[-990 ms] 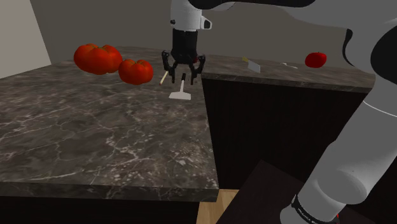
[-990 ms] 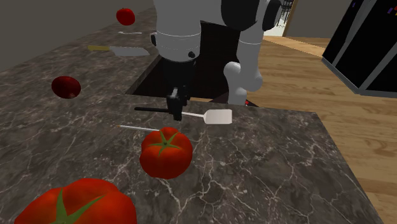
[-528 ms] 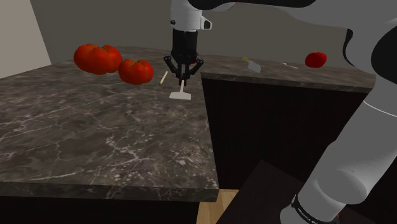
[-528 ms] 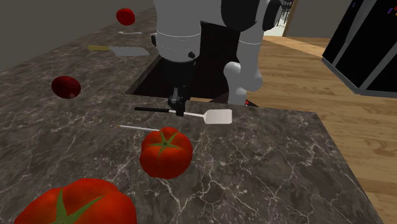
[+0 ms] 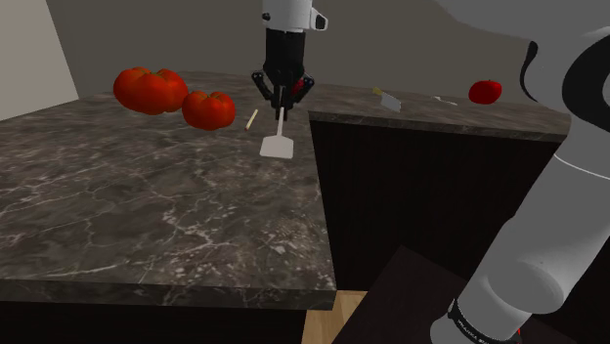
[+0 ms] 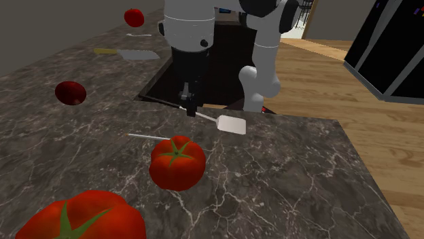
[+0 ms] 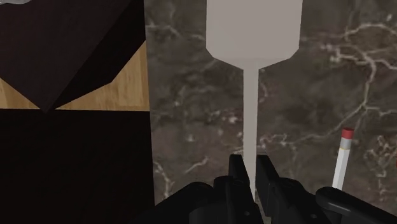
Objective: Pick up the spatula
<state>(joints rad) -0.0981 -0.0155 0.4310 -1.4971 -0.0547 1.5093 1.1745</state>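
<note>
dark marbled counter (image 5: 147, 215). red tomato (image 5: 208, 109) resting on it. white spatula (image 5: 278, 145) near tomato, tilted by counter edge, handle end up, blade lower. black claw (image 5: 283, 98) clamped on spatula handle. thin pencil (image 7: 342, 159) lying just beside.

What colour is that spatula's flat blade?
The spatula is plain pale grey-white, clearest in the wrist view.
</note>
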